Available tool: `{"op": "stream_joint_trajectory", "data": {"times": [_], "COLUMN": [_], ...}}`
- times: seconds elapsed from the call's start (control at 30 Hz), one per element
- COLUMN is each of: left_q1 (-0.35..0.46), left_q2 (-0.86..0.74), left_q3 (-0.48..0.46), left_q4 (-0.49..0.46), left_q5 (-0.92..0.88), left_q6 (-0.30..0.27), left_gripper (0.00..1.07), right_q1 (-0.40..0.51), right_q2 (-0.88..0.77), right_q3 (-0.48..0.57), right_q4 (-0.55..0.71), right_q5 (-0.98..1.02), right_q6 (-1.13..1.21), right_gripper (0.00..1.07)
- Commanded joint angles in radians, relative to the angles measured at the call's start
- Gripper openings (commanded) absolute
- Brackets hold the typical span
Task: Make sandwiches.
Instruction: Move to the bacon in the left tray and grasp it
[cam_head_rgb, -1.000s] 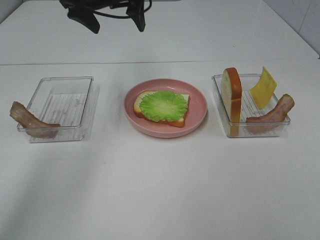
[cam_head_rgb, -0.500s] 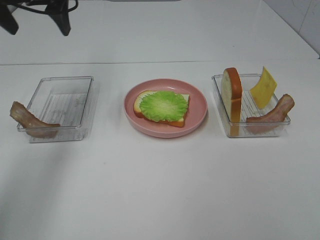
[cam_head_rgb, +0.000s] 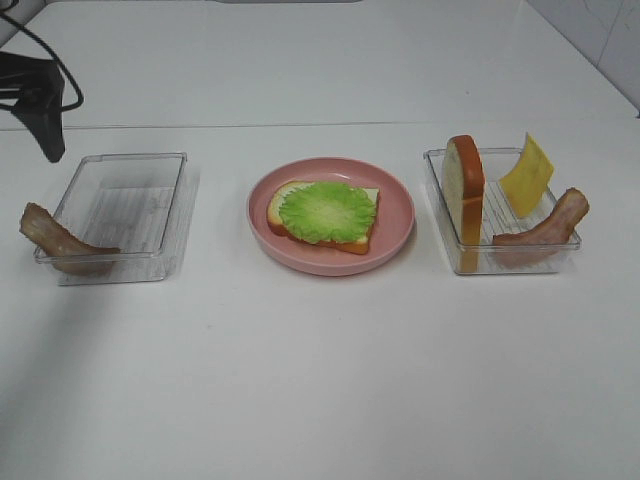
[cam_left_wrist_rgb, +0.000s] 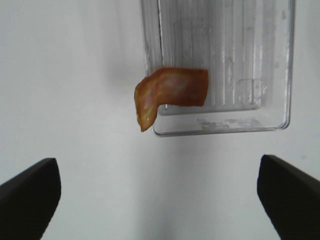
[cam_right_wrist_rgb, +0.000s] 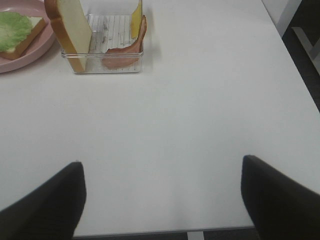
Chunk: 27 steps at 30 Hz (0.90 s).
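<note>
On the white table (cam_head_rgb: 320, 380) a pink plate (cam_head_rgb: 395, 228) sits in the middle, between two clear trays that stand well apart from it. A bread slice (cam_head_rgb: 284, 203) lies flat on the plate, its long axis running across the exterior high view and dipping slightly toward the near right, and a lettuce leaf (cam_head_rgb: 327, 210) is spread flat on top, covering most of it. The second bread slice (cam_head_rgb: 465, 190) stands on edge in the right tray (cam_head_rgb: 436, 200), against the wall nearest the plate, its broad faces turned to the left and right of that view and its crust toward the camera. A cheese square (cam_head_rgb: 527, 177) leans tilted in the same tray's far right corner, one corner pointing up. A bacon strip (cam_head_rgb: 545, 232) lies along the near side of that tray, its long axis climbing to the right until its end rises over the rim. The other bacon strip (cam_left_wrist_rgb: 172, 92) is leaning over the near left corner of the left tray (cam_head_rgb: 125, 205), one end inside, the other sticking up and out over the left wall. The left pincer (cam_left_wrist_rgb: 160, 192) hangs above the table at the far left, released, fingers wide apart and gripping nothing. The right pincer (cam_right_wrist_rgb: 165, 200) is likewise spread wide over bare table, well short of the right tray.
</note>
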<state>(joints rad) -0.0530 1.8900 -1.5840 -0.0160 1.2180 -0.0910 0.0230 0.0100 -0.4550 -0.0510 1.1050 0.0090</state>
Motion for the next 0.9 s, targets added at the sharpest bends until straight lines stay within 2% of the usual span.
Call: {"op": "stream_joint_trajectory", "data": {"times": [0.03, 0.23, 0.6, 0.9], "left_q1": [0.021, 0.024, 0.024, 0.024], "left_q2": [-0.007, -0.006, 0.008, 0.099], "left_q3": [0.066, 0.162, 0.17, 0.17], "left_q4": [-0.005, -0.002, -0.011, -0.035], "left_q5": [-0.05, -0.229, -0.321, -0.335], "left_q6": [0.001, -0.005, -0.018, -0.013], "left_gripper": [1.02, 1.02, 1.02, 1.02], "right_q1": [-0.006, -0.006, -0.006, -0.006], "right_q2": [0.003, 0.003, 0.003, 0.003], "right_q3": [0.003, 0.003, 0.003, 0.003], "right_q4": [0.0, 0.0, 0.0, 0.0], "right_q5": [-0.005, -0.005, -0.005, -0.005], "right_q6": [-0.009, -0.009, -0.009, -0.009], "right_gripper": [0.83, 0.83, 0.83, 0.83]}}
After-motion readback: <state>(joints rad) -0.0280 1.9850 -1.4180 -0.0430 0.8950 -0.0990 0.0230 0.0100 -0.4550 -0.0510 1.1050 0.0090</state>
